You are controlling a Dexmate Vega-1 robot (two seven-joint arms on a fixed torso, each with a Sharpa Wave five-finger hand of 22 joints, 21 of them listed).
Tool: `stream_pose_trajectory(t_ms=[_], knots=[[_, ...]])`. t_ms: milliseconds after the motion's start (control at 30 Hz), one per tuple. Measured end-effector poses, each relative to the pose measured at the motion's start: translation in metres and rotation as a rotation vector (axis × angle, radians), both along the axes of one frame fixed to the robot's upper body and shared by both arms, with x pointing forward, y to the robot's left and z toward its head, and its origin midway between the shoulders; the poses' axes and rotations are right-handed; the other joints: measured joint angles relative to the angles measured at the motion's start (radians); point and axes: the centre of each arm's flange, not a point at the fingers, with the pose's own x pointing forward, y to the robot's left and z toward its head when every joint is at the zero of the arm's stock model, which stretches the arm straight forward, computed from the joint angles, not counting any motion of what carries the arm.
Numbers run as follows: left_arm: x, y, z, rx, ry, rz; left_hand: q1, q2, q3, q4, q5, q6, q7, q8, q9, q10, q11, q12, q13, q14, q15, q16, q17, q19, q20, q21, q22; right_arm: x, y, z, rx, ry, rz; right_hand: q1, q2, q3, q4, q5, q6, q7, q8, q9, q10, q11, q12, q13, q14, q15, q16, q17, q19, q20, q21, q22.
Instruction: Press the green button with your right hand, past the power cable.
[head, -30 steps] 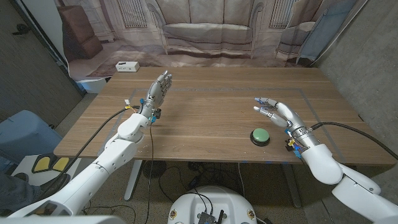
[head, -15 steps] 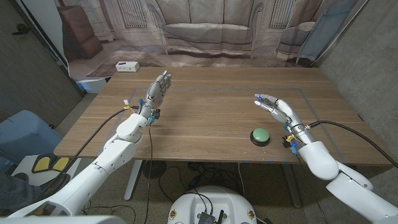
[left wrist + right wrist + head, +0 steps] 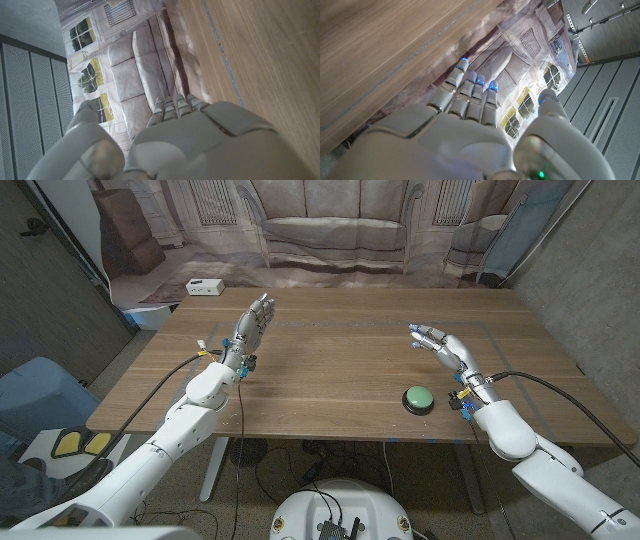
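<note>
The right robot hand (image 3: 447, 350) hovers beyond the green button (image 3: 419, 397), half open, holding nothing; the button sits near the worktop (image 3: 340, 370) front edge; the left robot hand (image 3: 252, 325), well apart from the button, stands upright, fingers apart, empty; its palm is hidden.

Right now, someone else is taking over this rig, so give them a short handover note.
Right hand: half open, holding nothing, raised over the table beyond the green button, not touching it.
Left hand: open, holding nothing, fingers up over the table's left side.
The button sits near the front edge, right of centre. I can't make out a power cable on the tabletop.
Done: nothing pressed yet.
Left: bring the right hand onto the button and press.
</note>
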Motion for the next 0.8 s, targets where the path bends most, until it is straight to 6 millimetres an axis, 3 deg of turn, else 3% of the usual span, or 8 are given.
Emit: stream_pose_trajectory(t_ms=[33,800], knots=[[0.0,0.0,0.001,0.0,-0.003,-0.001,0.0,0.0,0.0,0.0,0.0,0.0,0.0,0.0,0.0,0.0,0.0,0.0,0.0,0.0,0.0,0.0,0.0,0.0,0.0,0.0,0.0,0.011,0.001,0.001,0.022,0.005,0.003,0.0,0.0,0.0,0.0,0.0,0.0,0.0,0.0,0.0,0.0,0.0,0.0,0.0,0.0,0.0,0.0,0.0,-0.004,0.004,0.0,0.0],[0.0,0.0,0.004,0.013,-0.005,-0.01,0.0,0.0,-0.003,-0.003,0.0,0.0,0.0,0.0,0.0,0.0,0.0,0.0,0.0,0.0,0.0,0.0,0.0,0.0,0.0,0.0,0.0,0.041,0.002,0.014,0.187,0.067,0.157,-0.003,0.003,-0.01,0.001,0.0,0.0,0.0,0.0,0.0,-0.002,0.002,0.0,0.0,-0.015,0.007,0.0,0.0,-0.016,0.005,0.0,0.0]])
